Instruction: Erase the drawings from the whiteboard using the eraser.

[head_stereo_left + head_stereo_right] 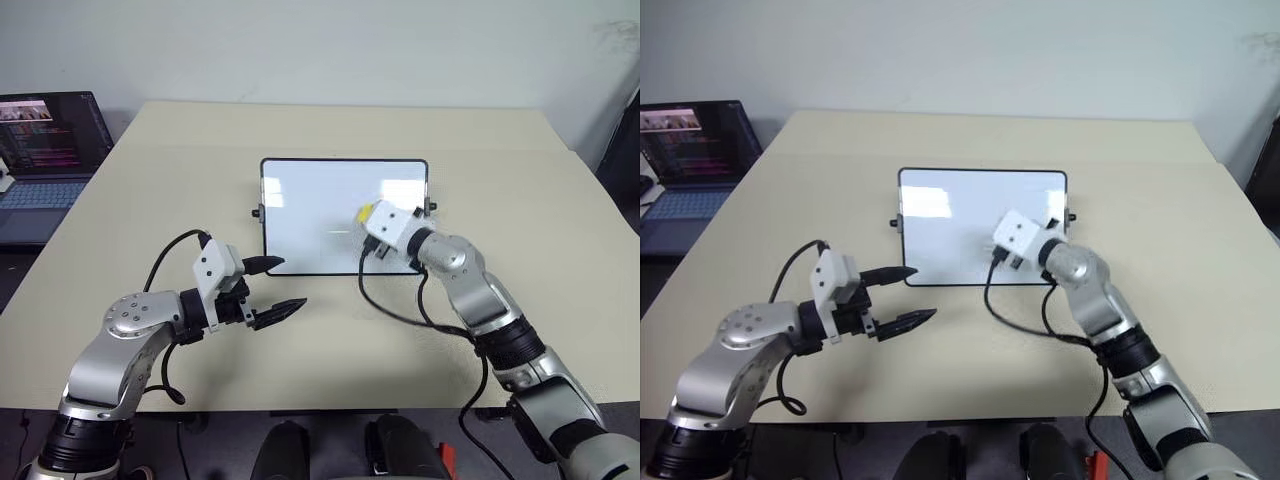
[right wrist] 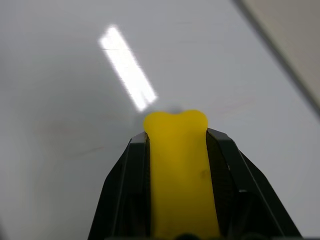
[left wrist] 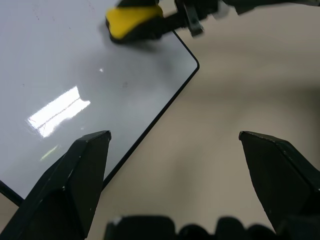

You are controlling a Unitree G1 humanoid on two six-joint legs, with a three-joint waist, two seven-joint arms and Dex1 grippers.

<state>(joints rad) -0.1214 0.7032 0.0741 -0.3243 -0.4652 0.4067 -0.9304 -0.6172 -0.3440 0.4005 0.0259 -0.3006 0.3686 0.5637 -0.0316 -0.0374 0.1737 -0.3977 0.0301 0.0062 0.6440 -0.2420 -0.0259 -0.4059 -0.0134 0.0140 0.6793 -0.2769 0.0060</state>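
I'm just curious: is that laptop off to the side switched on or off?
On. The laptop's lid is up and its screen shows coloured lines and windows.

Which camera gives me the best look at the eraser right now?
The right wrist view: the yellow eraser sits large and centred, pinched between the right gripper jaws over the whiteboard. The left wrist view shows it from the side at the picture's edge; the head views show just a yellow corner.

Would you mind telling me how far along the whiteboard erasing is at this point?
Mostly done: no red drawings show on the whiteboard, just faint smears in the right wrist view. In hand: the right gripper is shut on the eraser, over the board's right side. The left gripper is open at the board's near-left corner. Left: wiping the faint residue.
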